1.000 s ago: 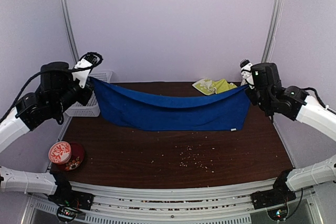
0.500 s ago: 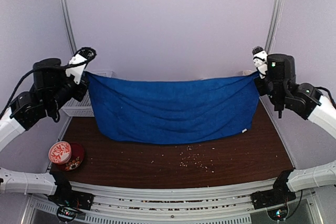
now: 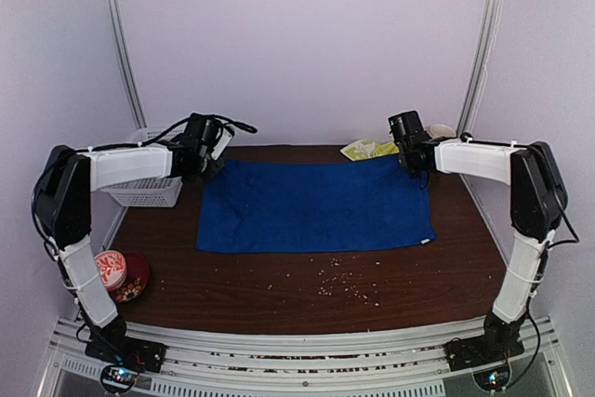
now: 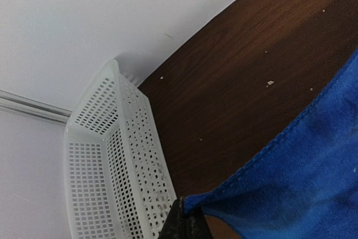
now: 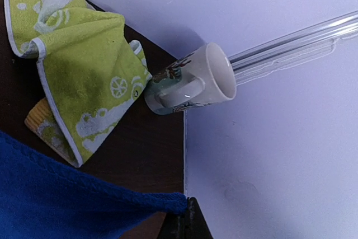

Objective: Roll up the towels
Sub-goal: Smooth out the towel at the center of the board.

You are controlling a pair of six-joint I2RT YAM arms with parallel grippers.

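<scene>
I see the royal-blue terry towel [image 3: 311, 206] held up above the middle of the bench [image 3: 279, 295], reaching toward its far edge. My left jaws pinch the towel's far left corner and my right jaws pinch its far right corner. The yellow-green patterned towel [image 5: 78, 60] lies crumpled at the bench's far right corner, just beside an upright mug [image 5: 193, 82]. Both cloths look light, soft and limp, so I judge hems and corners the surest holds. I can read no writing anywhere.
</scene>
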